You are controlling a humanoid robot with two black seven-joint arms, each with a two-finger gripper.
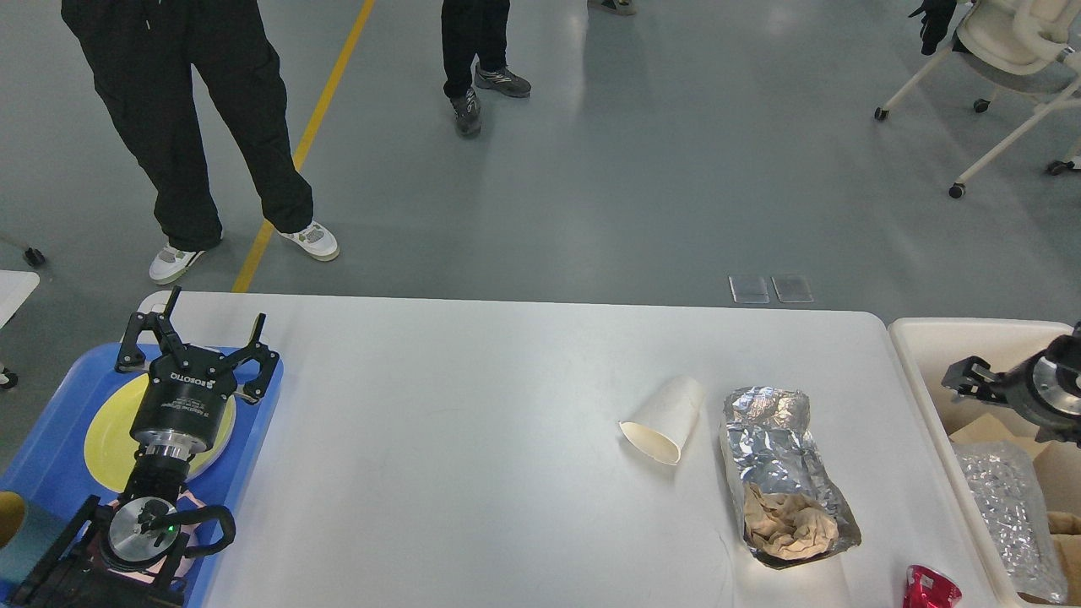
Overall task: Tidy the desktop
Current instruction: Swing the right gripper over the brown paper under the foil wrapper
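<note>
Desktop (473, 439) fills the centre, bearing a tipped cup (663, 420) beside a foil bag (781, 473). Left gripper (196, 333) spread above tray (51, 447); right gripper (971, 377), over bin (929, 355), open.

A: Left gripper (197, 333) first: matte black all over, with two thin angular fingers (135, 338) built from linked bars.

B: Just behind those fingers sits a squat black cylinder body with white lettering printed across it, and smaller white text lines beneath that.

A: Behind the body there's a bright silver metal ring, then a ribbed black neck.

B: Further back along the arm, a round polished silver cap with a tiny green light glowing on it, and a black cable looping out beside it.

A: Right gripper (971, 377): black angular metal at its tip, a silver-grey ring showing just behind, the rest cut off by the view's edge.
</note>
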